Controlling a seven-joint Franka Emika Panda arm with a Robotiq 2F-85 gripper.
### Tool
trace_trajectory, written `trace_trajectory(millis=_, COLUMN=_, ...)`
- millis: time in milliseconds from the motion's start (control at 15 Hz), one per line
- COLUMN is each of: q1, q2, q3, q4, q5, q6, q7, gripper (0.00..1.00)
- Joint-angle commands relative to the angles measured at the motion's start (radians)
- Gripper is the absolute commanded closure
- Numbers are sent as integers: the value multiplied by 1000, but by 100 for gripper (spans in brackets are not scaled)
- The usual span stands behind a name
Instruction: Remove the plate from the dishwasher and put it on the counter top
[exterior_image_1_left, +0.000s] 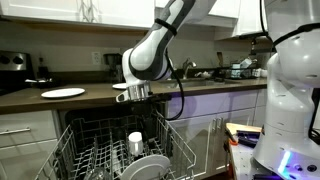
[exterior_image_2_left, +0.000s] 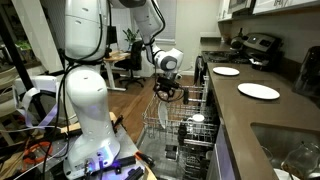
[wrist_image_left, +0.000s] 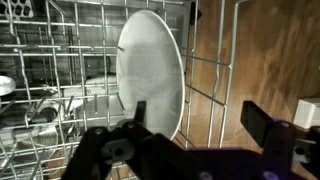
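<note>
Kitchen — the gripper is down at the pulled-out rack of the dishwasher, fingers spread wide, gripping nothing. The plate stands on edge betw. the tines near the rack's front edge; in the wrist view its face sits beyond one finger, w/ the rim in the gap. A cup stands just behind it, deeper in the rack. Two white plates lie flat on the counter — apart from each other, by its front edge.
</note>
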Motion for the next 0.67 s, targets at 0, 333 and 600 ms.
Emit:
trace_trajectory(millis=0, q1=12, q2=14, q3=-5, q4=-4, q5=44, q6=39, q7=-38, gripper=0)
trace_trajectory(millis=333, q1=20, q2=20, q3=-13, q4=2, q5=15, q6=38, q7=-3, gripper=0)
trace_trajectory(millis=600, q1=19, q2=46, q3=-16, q4=15, q5=13, q6=31, q7=-9, gripper=0)
